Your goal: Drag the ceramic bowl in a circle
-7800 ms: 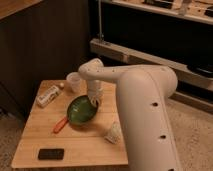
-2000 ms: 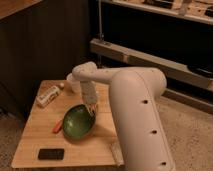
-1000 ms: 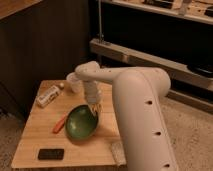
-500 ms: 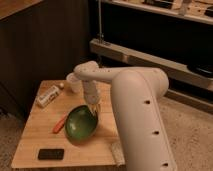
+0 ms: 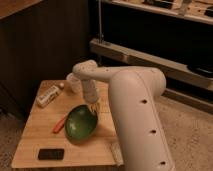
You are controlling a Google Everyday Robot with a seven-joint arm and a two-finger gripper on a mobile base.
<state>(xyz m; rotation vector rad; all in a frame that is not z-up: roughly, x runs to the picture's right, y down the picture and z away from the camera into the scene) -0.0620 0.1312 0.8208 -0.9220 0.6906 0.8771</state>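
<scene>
The green ceramic bowl (image 5: 80, 123) sits tilted on the wooden table (image 5: 35, 132), near its middle. My gripper (image 5: 93, 107) comes down from the white arm and meets the bowl's upper right rim. The arm's large white body fills the right side of the view and hides the table's right part.
A small translucent white cup (image 5: 73, 82) stands at the back of the table. A white bottle (image 5: 49, 95) lies at the back left. An orange-red tool (image 5: 60, 124) lies left of the bowl. A black phone-like slab (image 5: 50, 154) lies at the front left. Dark shelving stands behind.
The bowl has stayed in place on the table with my gripper on its rim, in the same spot it held two seconds ago.
</scene>
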